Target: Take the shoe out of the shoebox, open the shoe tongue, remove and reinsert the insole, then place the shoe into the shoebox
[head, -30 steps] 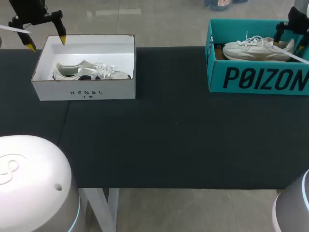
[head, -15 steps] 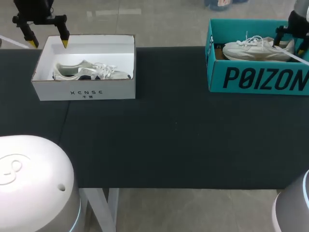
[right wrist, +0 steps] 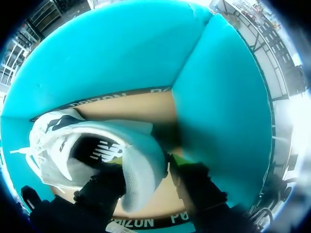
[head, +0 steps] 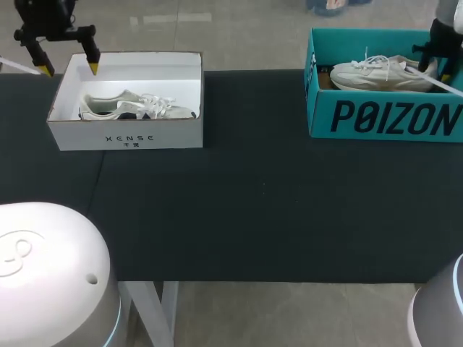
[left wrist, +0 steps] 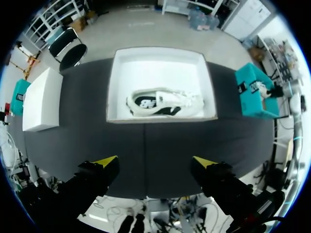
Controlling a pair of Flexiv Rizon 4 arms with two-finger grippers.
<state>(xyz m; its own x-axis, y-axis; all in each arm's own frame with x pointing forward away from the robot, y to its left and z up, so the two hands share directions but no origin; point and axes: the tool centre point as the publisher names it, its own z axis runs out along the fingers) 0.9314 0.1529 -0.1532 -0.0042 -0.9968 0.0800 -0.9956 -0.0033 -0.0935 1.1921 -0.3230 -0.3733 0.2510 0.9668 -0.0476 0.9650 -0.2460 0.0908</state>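
A white shoe (head: 376,74) lies in the teal shoebox (head: 383,116) at the table's far right. My right gripper (head: 434,66) reaches down into that box at the heel end. In the right wrist view the shoe (right wrist: 97,145) has its heel between the two fingers, which press it from both sides, so the right gripper (right wrist: 143,170) is shut on it. A second white shoe (head: 134,106) lies in a white box (head: 126,137) at the far left. My left gripper (head: 70,69) hangs open above that box's back left corner, holding nothing.
From the left wrist view, the white box (left wrist: 160,118) with its shoe (left wrist: 163,102) lies ahead of the open left gripper (left wrist: 153,162), and the teal box (left wrist: 250,94) is off to one side. Dark tablecloth (head: 253,202) spans between the boxes.
My right gripper's fingers have closed on the shoe's heel, and the teal box with the shoe has slid slightly left. My left gripper has shifted a little left above the white box.
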